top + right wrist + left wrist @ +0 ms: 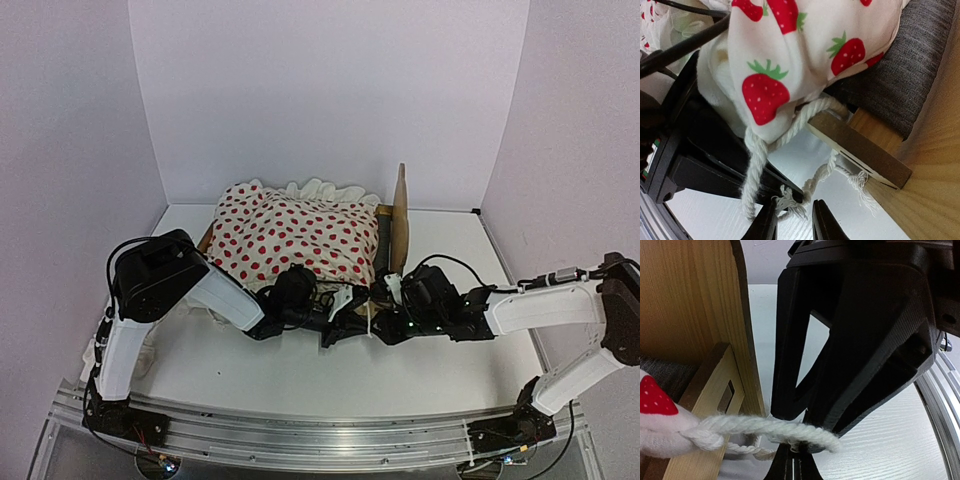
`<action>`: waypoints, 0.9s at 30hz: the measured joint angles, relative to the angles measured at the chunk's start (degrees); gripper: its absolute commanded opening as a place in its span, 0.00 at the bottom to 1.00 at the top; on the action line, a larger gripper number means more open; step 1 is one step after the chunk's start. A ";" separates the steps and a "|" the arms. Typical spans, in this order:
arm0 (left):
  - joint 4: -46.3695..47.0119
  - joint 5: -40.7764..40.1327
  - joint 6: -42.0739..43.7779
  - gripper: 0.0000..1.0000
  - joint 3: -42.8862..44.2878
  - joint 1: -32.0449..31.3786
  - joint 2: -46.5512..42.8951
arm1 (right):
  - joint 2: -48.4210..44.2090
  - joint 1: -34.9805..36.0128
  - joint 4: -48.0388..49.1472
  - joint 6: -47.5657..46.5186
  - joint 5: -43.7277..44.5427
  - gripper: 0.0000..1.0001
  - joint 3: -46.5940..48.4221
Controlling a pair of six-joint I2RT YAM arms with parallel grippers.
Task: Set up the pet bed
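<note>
Location: pet bed (400,215) sits at the back-centre of the bench (300,375), its headboard upright at the right-hand end. Dark grey mattress pad (910,65) lies inside the frame, and a strawberry-print cloth (295,235) is spread over most of it, bunched and ruffled along the far edge. So base and cover look to be in place. What appears left is the fastening at the near corner by the headboard: a white cord (765,427) comes off the cloth's edge, one strand wraps the side rail (860,145) and hangs below it with frayed ends, and no finished knot shows. No pillow is visible on the bed. Left claw (790,465) is closed, with the cord lying across its tips; whether the strand is actually pinched I cannot tell. Right claw (795,220) has its tips narrowly parted just below a frayed cord end, with nothing clamped between them. Both arms reach in low over the bench and converge at that corner: left arm (225,295) with elbow raised at the left, forearm angling right; right arm (540,305) stretched nearly level from the right. The wrists almost meet, claws facing each other.
</note>
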 measured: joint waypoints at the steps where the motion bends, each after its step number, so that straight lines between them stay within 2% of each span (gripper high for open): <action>1: 0.00 0.00 0.00 0.00 0.00 0.00 0.00 | 0.00 0.00 0.33 0.14 0.07 0.21 0.00; 5: 0.11 0.05 -0.03 0.00 0.00 -0.02 0.00 | 0.00 -0.04 1.88 0.70 0.48 0.21 -0.05; 14: 0.15 -0.10 -0.02 0.00 0.00 -0.02 0.04 | 1.21 -0.33 4.88 1.90 -0.77 0.01 -0.04; 19: 0.15 -0.34 -0.02 0.00 0.00 -0.02 0.04 | 1.18 -0.34 4.91 2.56 -1.02 0.00 -0.07; 20: 0.16 -0.38 -0.02 0.04 0.00 -0.02 0.04 | 1.10 -0.35 4.77 2.64 -0.88 0.00 -0.08; 25: 1.02 -0.55 0.17 0.32 -0.04 -0.02 0.01 | -1.98 -0.33 1.38 3.09 1.83 0.00 -1.30; 27: 0.96 -0.79 0.11 0.38 -0.33 -0.02 -0.22 | -3.74 -0.33 -0.14 3.07 2.56 0.00 -1.40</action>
